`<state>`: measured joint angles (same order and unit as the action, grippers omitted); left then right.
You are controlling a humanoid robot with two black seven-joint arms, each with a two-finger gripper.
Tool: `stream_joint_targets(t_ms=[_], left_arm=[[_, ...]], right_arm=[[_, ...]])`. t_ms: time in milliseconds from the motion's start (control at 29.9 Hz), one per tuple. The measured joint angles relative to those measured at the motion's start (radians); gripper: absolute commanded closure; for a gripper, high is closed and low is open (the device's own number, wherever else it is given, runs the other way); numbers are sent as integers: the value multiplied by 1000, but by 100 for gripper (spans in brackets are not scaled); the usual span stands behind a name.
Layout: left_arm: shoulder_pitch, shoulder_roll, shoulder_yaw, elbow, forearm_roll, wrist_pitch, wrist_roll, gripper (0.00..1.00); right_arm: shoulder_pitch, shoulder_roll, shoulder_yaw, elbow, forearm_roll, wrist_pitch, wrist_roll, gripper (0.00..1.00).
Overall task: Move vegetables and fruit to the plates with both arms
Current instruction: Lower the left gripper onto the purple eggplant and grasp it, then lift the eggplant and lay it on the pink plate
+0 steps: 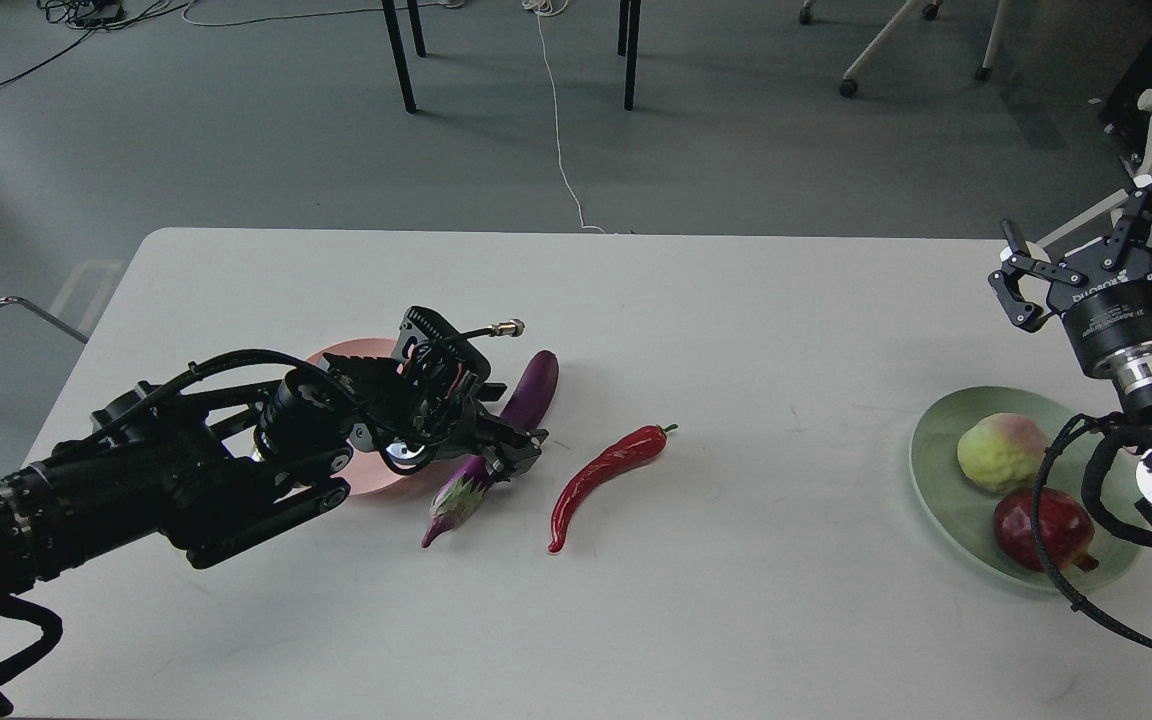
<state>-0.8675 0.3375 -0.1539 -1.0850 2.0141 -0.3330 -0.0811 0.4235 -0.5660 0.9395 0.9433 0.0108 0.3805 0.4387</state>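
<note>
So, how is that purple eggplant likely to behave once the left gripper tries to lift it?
The eggplant looks glossy, so it may slip between the fingers. It is long and slender, and the left gripper sits near its middle, so it should hang roughly level, perhaps tilting. It looks stiff rather than floppy, and its rounded body could roll if nudged.

You have open counter (736,600) across middle, between chili pepper (604,473) and green plate (946,500). Left claw (511,450) sits over eggplant (496,440), crowding pink plate (336,362). Narrow gap between eggplant and pepper. Right claw (1086,265) hangs above far right edge, behind green plate.
</note>
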Motion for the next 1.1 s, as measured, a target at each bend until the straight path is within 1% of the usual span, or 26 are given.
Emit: stream_joint_targets(t_ms=[33,67,167,234,401,535,669,770,903,970,1104], left_arm=[[2,0,0,0,0,0,0,57],[3,0,0,0,0,0,0,62],[4,1,0,2,0,0,1,70],[4,1,0,3,0,-1,2,74],[-5,20,-10,-12,1,-8,3,75],[-41,75,-41,-84,-55,-19,4,75],[-83,182,-70,-173,-213,-32,12,75],[-100,277,-69,-214,-274,-37,7,74],[-83,386,-33,-221,-285,-35,-18,74],[-65,420,-1,-215,-283,-28,-28,73],[-25,431,26,-188,-268,7,-34,71]], right_arm=[[0,0,0,0,0,0,0,2],[1,0,0,0,0,0,0,2],[4,0,0,-1,0,0,0,2],[5,0,1,-2,0,0,0,2],[6,0,1,-2,0,0,0,2],[7,-1,1,-2,0,0,0,2],[7,-4,1,-3,0,0,0,2],[7,-4,1,-3,0,0,0,2],[8,-1,1,-3,0,0,0,2],[8,2,1,-3,0,0,0,2],[10,6,0,-3,-1,0,0,2]])
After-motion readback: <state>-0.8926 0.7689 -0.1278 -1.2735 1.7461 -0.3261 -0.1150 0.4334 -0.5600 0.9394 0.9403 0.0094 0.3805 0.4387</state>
